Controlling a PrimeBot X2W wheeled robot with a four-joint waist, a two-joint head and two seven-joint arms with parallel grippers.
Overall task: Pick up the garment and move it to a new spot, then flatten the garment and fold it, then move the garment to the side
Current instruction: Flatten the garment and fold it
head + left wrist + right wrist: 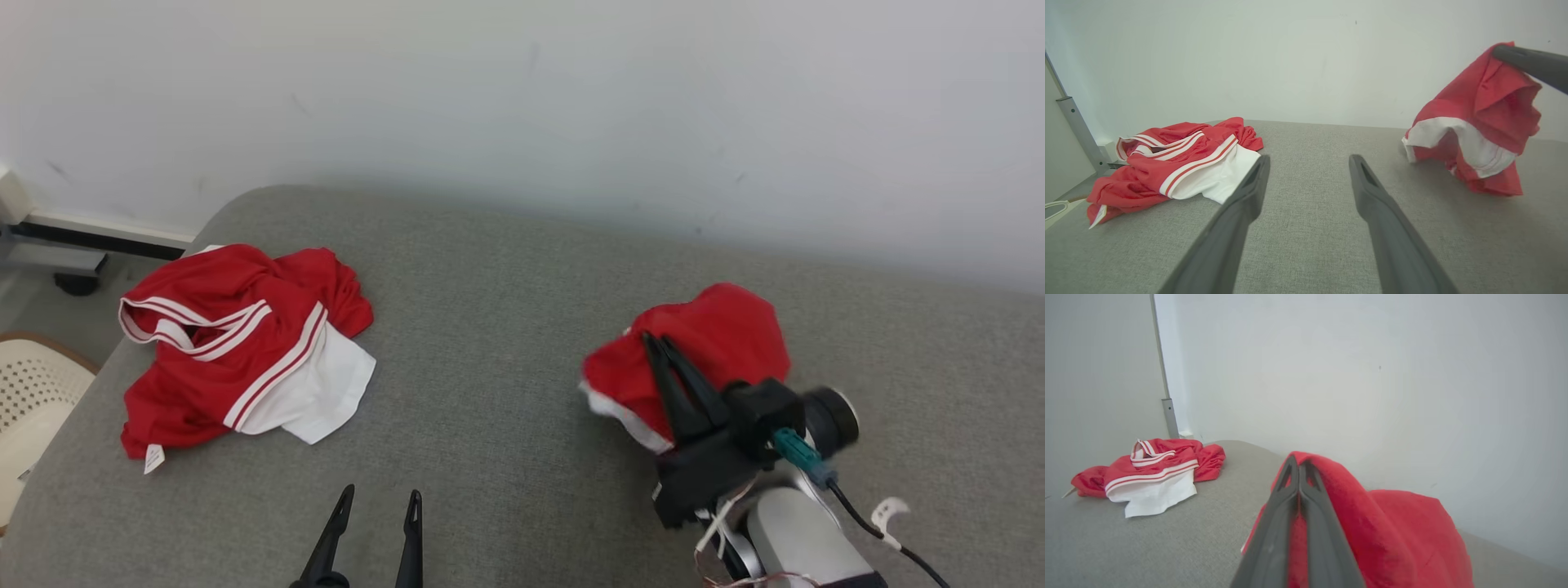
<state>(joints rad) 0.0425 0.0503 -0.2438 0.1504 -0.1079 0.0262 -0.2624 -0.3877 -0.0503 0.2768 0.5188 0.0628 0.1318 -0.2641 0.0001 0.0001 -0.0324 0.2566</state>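
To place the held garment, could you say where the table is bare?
Bare table lies between the striped garment and the held garment in the right gripper, ahead of the open left gripper. The left end is crowded.

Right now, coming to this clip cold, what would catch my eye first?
First, the right claw, shut on a bunched red garment at the right of the grey surface. Next, a crumpled red-and-white striped top lying at the far left. The left claw hangs open over the near edge, between the two.
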